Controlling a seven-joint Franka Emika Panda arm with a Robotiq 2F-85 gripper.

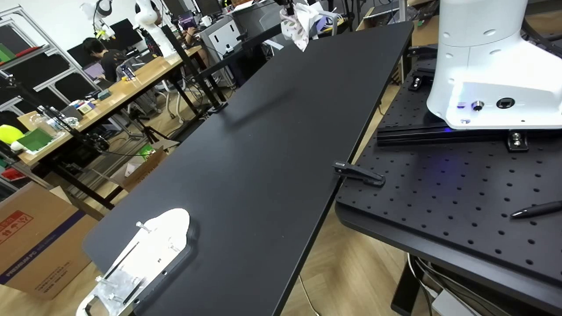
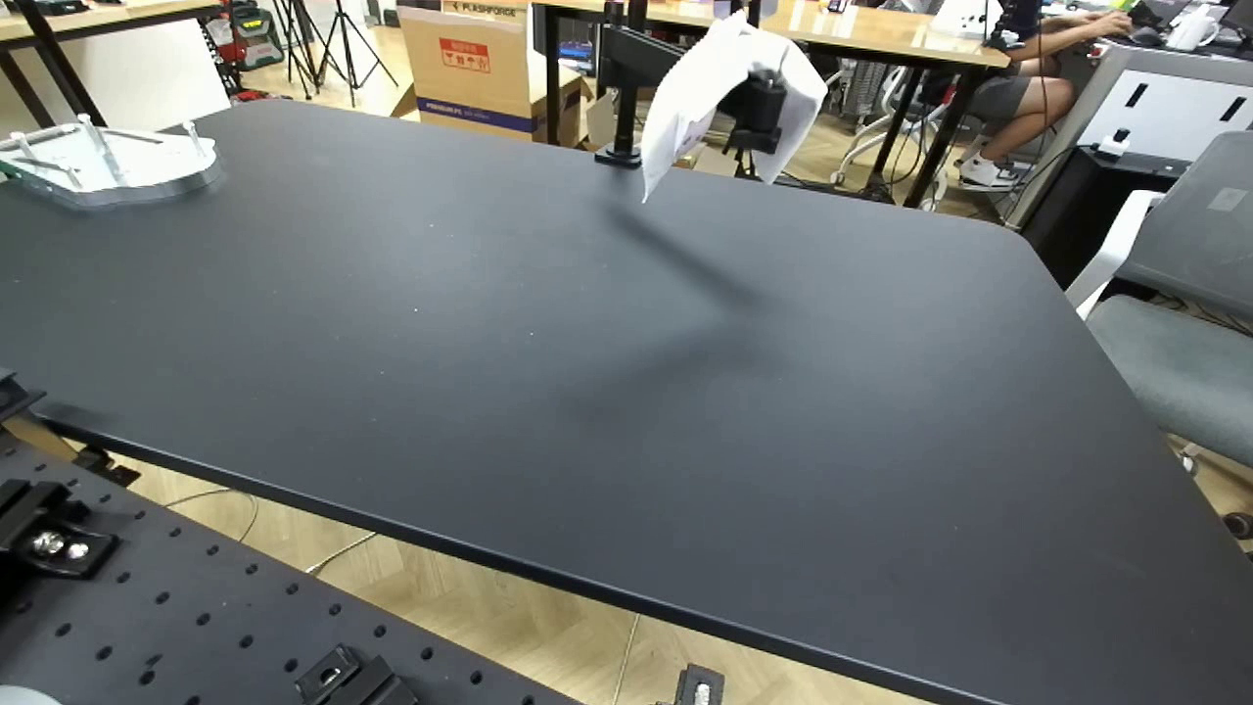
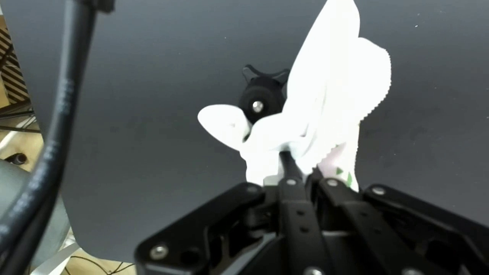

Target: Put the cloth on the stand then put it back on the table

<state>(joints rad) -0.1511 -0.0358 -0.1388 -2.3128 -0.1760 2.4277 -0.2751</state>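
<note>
"What are the jaws doing?"

"In the wrist view they stand nearly together, and the folds of the cloth [image 3: 332,88] gather at their tips, so I read them as clenched on it."

"And is it on the stand [image 2: 641,62]?"

"Both exterior views show it draped over the end of the stand's arm, with flaps hanging below that end. Its lowest corner is in the air, above the desk [image 2: 529,323]."

"Which half of the task, then?"

"A single moment can't settle it: this could be the end of the laying-on or the start of the taking-off. I lean to the laying-on, nearly done."

"So the next move?"

"Part the jaws gently and rise straight up, so that the cloth doesn't come away with them. If it's really coming off, lift well above the stand's end before going sideways; the folds could snag on the winged black knob [image 3: 263,93] there. Either way, the task ends with it lowered onto the desk, well apart from the white pegged plate [image 1: 153,250], I'd say."
</note>
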